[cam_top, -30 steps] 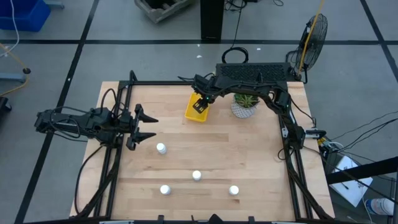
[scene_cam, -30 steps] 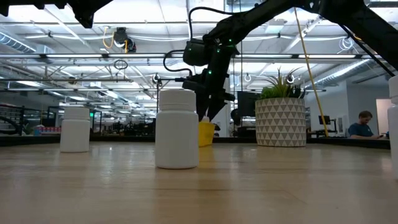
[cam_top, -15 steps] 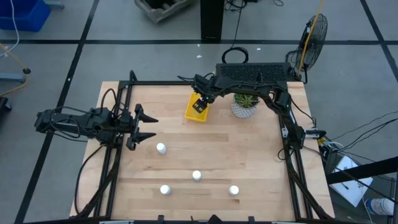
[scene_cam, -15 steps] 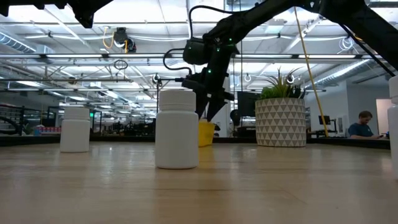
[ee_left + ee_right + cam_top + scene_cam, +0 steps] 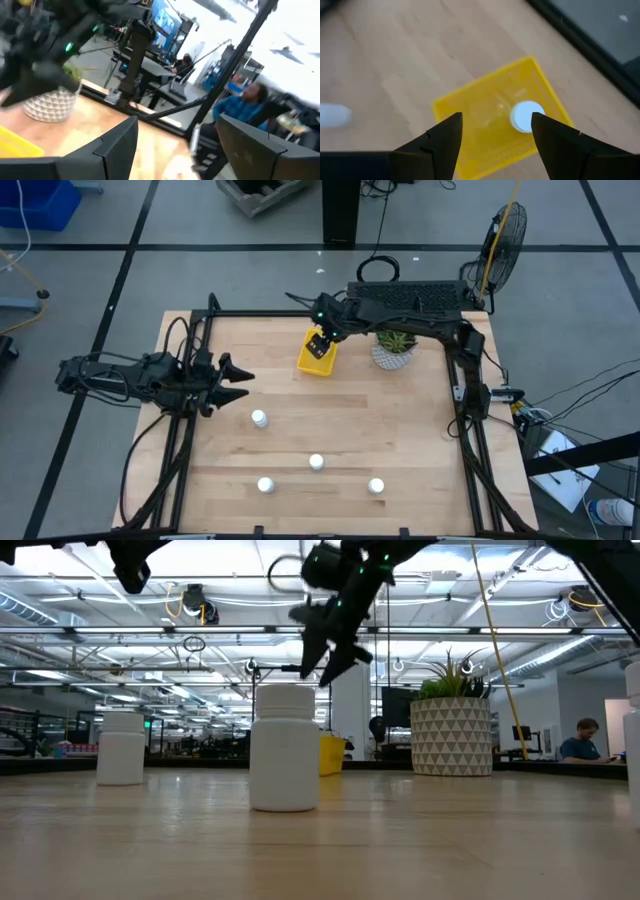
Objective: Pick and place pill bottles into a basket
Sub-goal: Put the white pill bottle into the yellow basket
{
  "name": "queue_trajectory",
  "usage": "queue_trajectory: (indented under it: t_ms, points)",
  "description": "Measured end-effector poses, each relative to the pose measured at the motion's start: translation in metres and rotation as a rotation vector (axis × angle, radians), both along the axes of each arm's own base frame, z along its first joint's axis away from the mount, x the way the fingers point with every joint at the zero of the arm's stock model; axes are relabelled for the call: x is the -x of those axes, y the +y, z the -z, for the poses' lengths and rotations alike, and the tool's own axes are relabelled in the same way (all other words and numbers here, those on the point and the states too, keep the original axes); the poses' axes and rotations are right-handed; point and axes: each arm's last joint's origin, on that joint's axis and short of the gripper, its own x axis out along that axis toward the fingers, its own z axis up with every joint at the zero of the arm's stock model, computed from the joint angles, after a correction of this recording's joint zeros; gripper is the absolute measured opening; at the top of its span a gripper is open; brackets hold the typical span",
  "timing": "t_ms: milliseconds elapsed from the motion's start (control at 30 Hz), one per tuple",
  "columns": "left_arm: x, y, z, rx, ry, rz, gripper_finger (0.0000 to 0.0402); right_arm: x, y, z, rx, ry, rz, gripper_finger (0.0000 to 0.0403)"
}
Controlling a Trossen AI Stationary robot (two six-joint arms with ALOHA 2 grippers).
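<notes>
The yellow basket [image 5: 316,358] sits on the table at the far middle. One white pill bottle [image 5: 526,116] stands inside the basket [image 5: 485,120], near one corner. Several more bottles stand on the table: one [image 5: 259,418] left of centre and three [image 5: 316,462] [image 5: 265,485] [image 5: 376,486] near the front edge. My right gripper [image 5: 322,338] hangs open and empty above the basket, its fingers [image 5: 445,142] on either side of it in the right wrist view. My left gripper [image 5: 238,383] is open and empty above the table's left side, just beyond the left-of-centre bottle.
A white patterned pot with a green plant [image 5: 394,350] stands right of the basket. A black frame [image 5: 455,395] runs along the table's left, far and right edges. A person [image 5: 580,740] sits in the room behind. Bare wood lies between the basket and the bottles.
My right gripper has risen straight up out of the yellow basket and now hangs well above it. One bottle stays standing in the basket. My left gripper has turned at the wrist on the table's left side.
</notes>
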Motion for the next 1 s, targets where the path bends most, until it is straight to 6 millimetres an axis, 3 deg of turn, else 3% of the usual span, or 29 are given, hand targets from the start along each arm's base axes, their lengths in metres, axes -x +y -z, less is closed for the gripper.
queue_trajectory:
  t_ms: [233,400,533,633,833,1000]
  points:
    - [0.0,0.003,-0.003,0.032,-0.031,-0.096,0.0274,0.017,0.025,-0.051,0.032,-0.138,-0.019,0.0222]
    - [0.0,0.004,-0.003,0.019,-0.027,-0.132,0.0274,0.031,0.059,-0.086,0.075,-0.238,-0.114,0.0214]
    - [0.0,0.004,-0.003,-0.099,-0.031,-0.142,0.0274,0.048,0.089,-0.099,0.101,-0.34,-0.185,0.0207]
    - [0.0,0.003,-0.003,-0.099,-0.038,-0.124,0.0275,0.065,0.109,-0.097,0.093,-0.459,-0.199,0.0199]
    - [0.0,0.003,-0.003,-0.115,-0.034,-0.127,0.0274,0.104,0.142,-0.075,0.002,-0.754,-0.182,0.0188]
    - [0.0,0.003,0.001,-0.216,0.006,-0.134,0.0274,0.137,0.156,-0.034,-0.107,-0.883,-0.162,0.0187]
